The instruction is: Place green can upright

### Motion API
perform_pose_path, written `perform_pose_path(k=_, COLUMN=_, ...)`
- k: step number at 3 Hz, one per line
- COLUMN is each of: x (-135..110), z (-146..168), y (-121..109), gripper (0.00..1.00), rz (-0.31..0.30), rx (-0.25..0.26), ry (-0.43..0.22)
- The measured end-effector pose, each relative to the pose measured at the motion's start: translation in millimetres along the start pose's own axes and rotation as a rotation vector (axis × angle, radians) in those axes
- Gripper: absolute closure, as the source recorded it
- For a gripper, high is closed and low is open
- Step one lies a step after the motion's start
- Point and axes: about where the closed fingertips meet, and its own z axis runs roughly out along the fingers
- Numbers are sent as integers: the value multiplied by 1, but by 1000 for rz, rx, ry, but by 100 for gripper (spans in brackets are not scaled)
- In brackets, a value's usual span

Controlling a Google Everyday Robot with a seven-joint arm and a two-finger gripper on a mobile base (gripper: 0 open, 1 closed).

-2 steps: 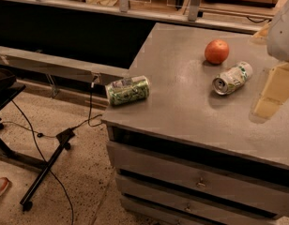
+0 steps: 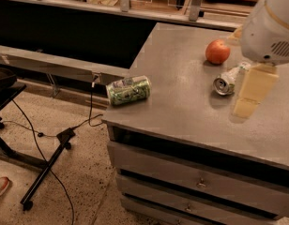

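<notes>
The green can (image 2: pixel 128 90) lies on its side at the left edge of the grey table top (image 2: pixel 182 102), silver top pointing left. Its dark green mottled label has a white patch near the left end. My gripper (image 2: pixel 246 106) hangs from the white arm (image 2: pixel 271 27) at the right side of the table, well above the surface. It is far to the right of the green can and is not touching it. It holds nothing that I can see.
A paler white-and-green can (image 2: pixel 227 81) lies on its side just left of the gripper. A red apple (image 2: pixel 217 51) sits behind it. Drawers (image 2: pixel 196 182) are under the table. A black stand and cables (image 2: pixel 46 158) are on the floor at left.
The arm and gripper have moved left, closer to the paler can. The green can, the apple and the paler can have not moved.
</notes>
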Motion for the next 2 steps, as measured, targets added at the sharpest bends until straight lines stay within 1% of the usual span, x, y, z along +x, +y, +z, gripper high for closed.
perform_pose_path(k=1, x=-69, z=28, y=4, gripper=0, rz=-178, rx=-30, ry=26)
perform_pose_path(k=2, x=-144, z=66, y=9, gripper=0, rz=-346, rx=-71, ry=87)
